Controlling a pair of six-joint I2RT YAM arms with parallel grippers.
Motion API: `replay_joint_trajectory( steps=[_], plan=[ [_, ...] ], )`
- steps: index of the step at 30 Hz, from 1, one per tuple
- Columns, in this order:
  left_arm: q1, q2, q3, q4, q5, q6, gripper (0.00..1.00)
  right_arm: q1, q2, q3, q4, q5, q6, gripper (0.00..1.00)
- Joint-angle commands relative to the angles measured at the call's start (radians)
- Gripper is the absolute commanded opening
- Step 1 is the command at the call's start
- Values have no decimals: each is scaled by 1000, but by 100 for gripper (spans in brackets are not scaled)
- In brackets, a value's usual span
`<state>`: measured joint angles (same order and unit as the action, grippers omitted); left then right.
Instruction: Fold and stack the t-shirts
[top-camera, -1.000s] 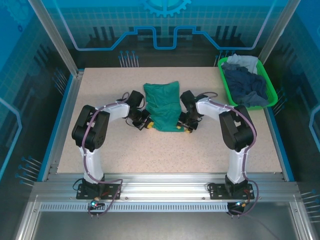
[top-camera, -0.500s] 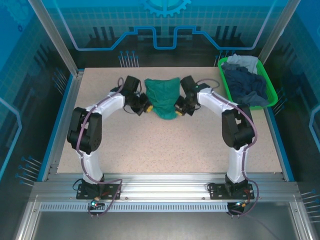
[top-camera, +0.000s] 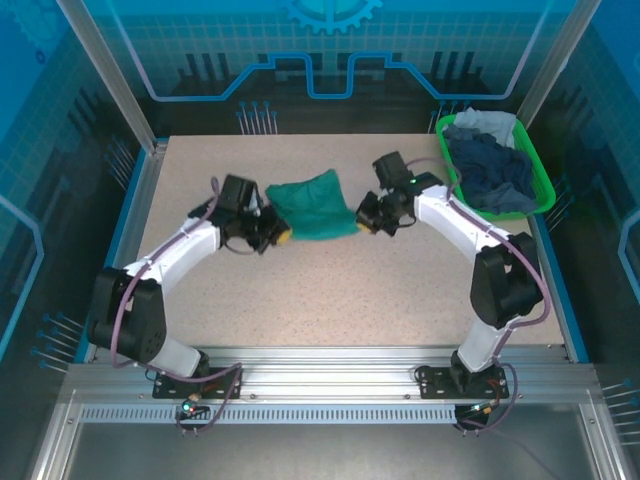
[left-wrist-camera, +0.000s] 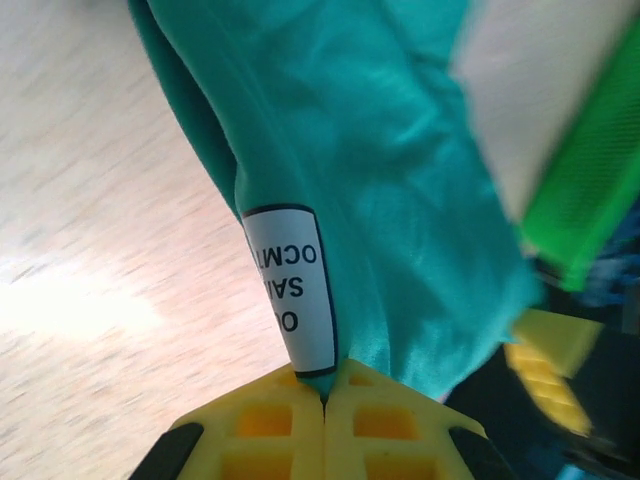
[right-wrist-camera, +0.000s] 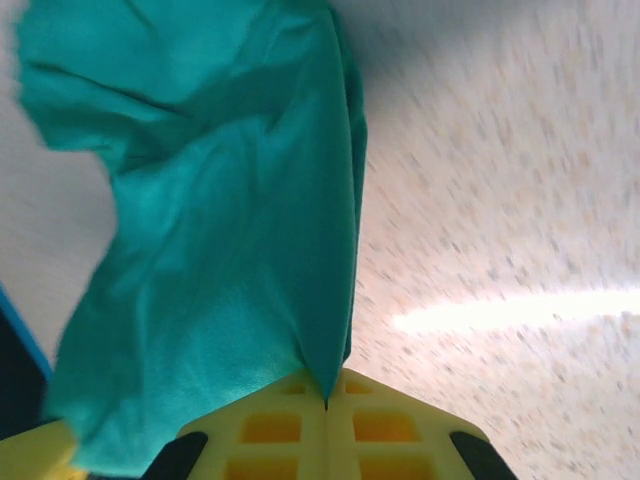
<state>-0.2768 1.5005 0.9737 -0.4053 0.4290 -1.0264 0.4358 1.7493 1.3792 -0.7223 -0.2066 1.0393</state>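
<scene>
The teal shirt (top-camera: 308, 204) is stretched sideways between the two arms, over the far middle of the desk (top-camera: 340, 300). Whether its far edge rests on the surface cannot be told. The left fingers (top-camera: 283, 236) pinch its near left corner. In the left wrist view these yellow fingers (left-wrist-camera: 310, 425) are pressed together on the cloth (left-wrist-camera: 400, 200), right beside a white tag (left-wrist-camera: 290, 290) with black letters. The right fingers (top-camera: 362, 222) pinch the near right corner; in the right wrist view they (right-wrist-camera: 310, 425) are likewise pressed together on a fold of the shirt (right-wrist-camera: 220, 220). Well apart, at the desk's far right corner, a green basket (top-camera: 452, 170) holds navy shirts (top-camera: 490, 170) and a pale shirt (top-camera: 485, 122) at its far end.
</scene>
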Motion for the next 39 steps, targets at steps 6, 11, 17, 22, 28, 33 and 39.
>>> replay_joint_trajectory(
  steps=[6, 11, 17, 22, 28, 33, 39],
  plan=[
    [-65, -94, -243, -78, 53, -19, 0, 77, 10, -158, -68, -84, -31, 0],
    [-82, -148, -268, -208, 71, 19, 0, 109, -7, -186, -162, -121, -80, 0],
    [-89, -248, -225, -355, 73, 54, 0, 162, -83, -193, -251, -163, -89, 0],
    [-88, -391, -170, -435, -19, -5, 0, 178, -142, -127, -297, -160, -48, 0],
    [-68, -423, -90, -401, -69, -81, 0, 165, -107, 52, -361, -150, 5, 0],
    [12, -351, -31, -309, -43, -123, 0, 138, -16, 233, -358, -155, 48, 0],
    [107, -206, 36, -201, 2, -154, 0, 103, 166, 458, -384, -141, 78, 0]
  ],
)
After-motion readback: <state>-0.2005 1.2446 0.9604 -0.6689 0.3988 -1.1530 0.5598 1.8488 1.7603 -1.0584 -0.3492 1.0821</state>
